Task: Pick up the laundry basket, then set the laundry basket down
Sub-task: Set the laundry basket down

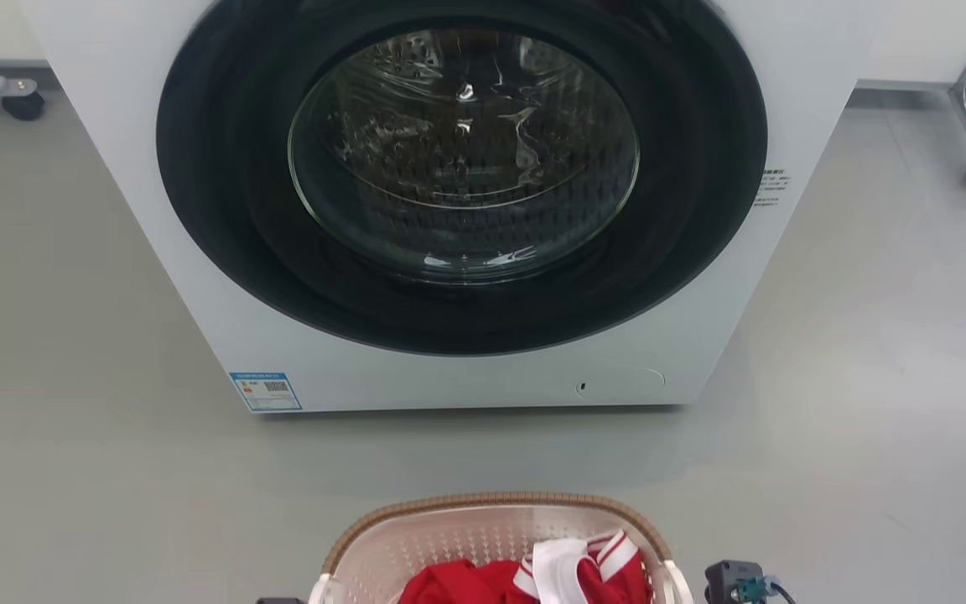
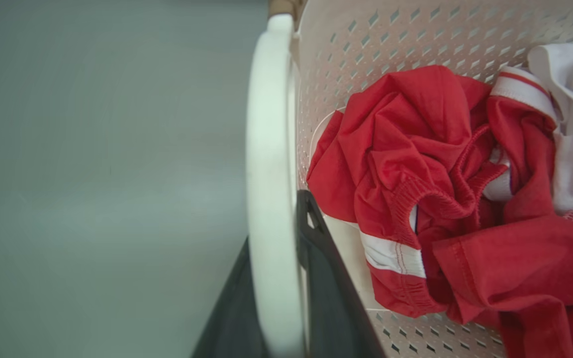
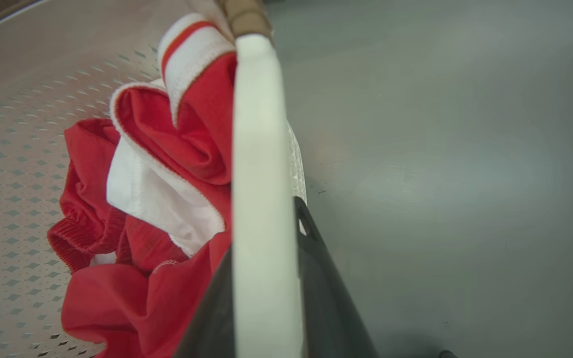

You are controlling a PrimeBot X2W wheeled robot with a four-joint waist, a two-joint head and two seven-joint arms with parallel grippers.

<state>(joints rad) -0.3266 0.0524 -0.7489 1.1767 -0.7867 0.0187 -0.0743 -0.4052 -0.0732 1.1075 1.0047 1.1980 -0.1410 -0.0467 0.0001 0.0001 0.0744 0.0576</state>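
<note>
Two grippers are on the job, one at each end of the rounded cream perforated plastic laundry basket [image 1: 449, 541] with its brown woven-look rim. The basket shows at the bottom centre of the head view, in front of the big white front-loading washing machine [image 1: 466, 377] and apart from it, with grey floor [image 1: 72, 335] showing between them. In the left wrist view, the left gripper [image 2: 276, 223] has its two dark fingers either side of the white left side handle [image 2: 271, 149], one outside, one inside the basket wall, closed in tight against it. The right wrist view tells the same story: the right gripper [image 3: 264, 226] pinches the other white handle [image 3: 259, 124] between its fingers. Inside the basket lies a crumpled heap of red clothes with white trim [image 2: 440, 199], rising close beside the right handle. Whether the basket rests on the floor or hangs above it, nobody can tell from these angles. Up top, the machine's round glass door [image 1: 462, 151] gleams inside its black ring.
</note>
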